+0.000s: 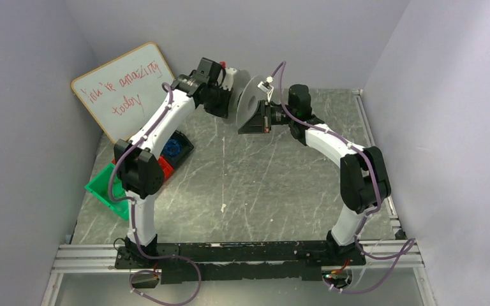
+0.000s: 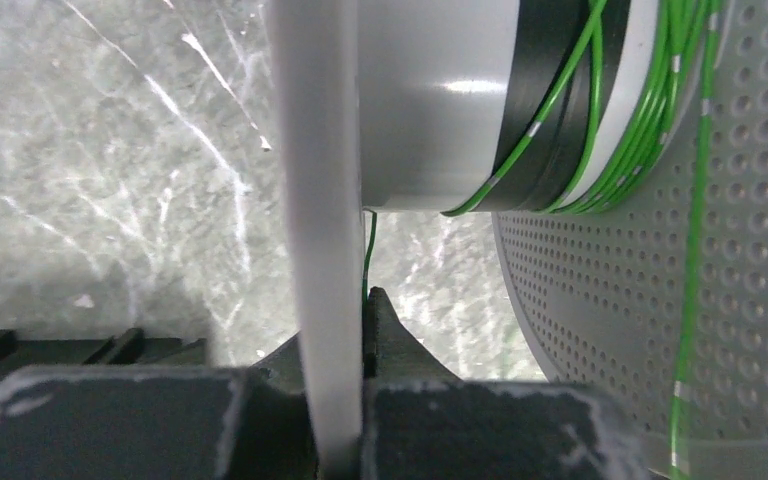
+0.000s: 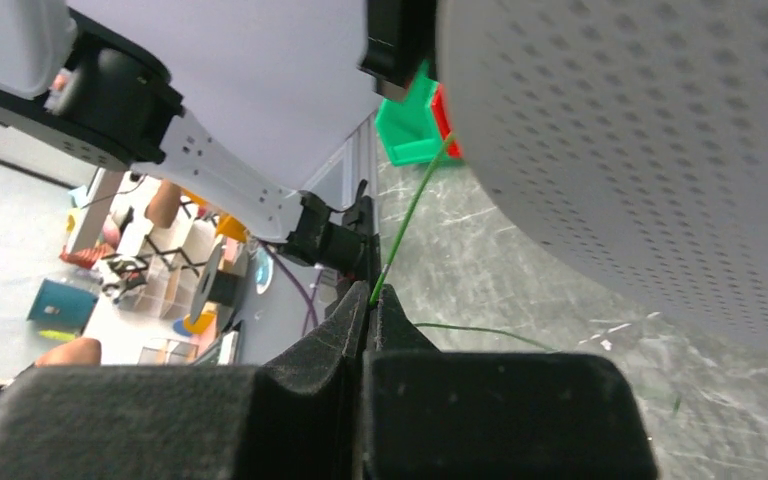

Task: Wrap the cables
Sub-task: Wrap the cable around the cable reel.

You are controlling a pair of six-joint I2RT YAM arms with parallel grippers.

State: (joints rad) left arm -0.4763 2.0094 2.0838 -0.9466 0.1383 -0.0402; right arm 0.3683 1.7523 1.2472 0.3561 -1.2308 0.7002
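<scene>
A grey spool (image 1: pixel 249 95) is held up between both arms at the back of the table. In the left wrist view, thin green wire (image 2: pixel 650 110) is wound round its hub (image 2: pixel 440 100), beside a perforated flange (image 2: pixel 640 320). My left gripper (image 2: pixel 338 325) is shut on the spool's plain flange (image 2: pixel 322 200), with a wire strand beside its finger. My right gripper (image 3: pixel 371 296) is shut on the green wire (image 3: pixel 410 215), which runs taut up to the perforated flange (image 3: pixel 640 140). In the top view the left gripper (image 1: pixel 220 101) and right gripper (image 1: pixel 258 118) flank the spool.
A whiteboard (image 1: pixel 124 89) leans at the back left. A green bin (image 1: pixel 107 189) and a black tray holding a blue coil (image 1: pixel 173 148) lie beside the left arm. A loose green strand (image 3: pixel 480 330) hangs from my right gripper above the grey table (image 1: pixel 261 185). Walls close in on three sides.
</scene>
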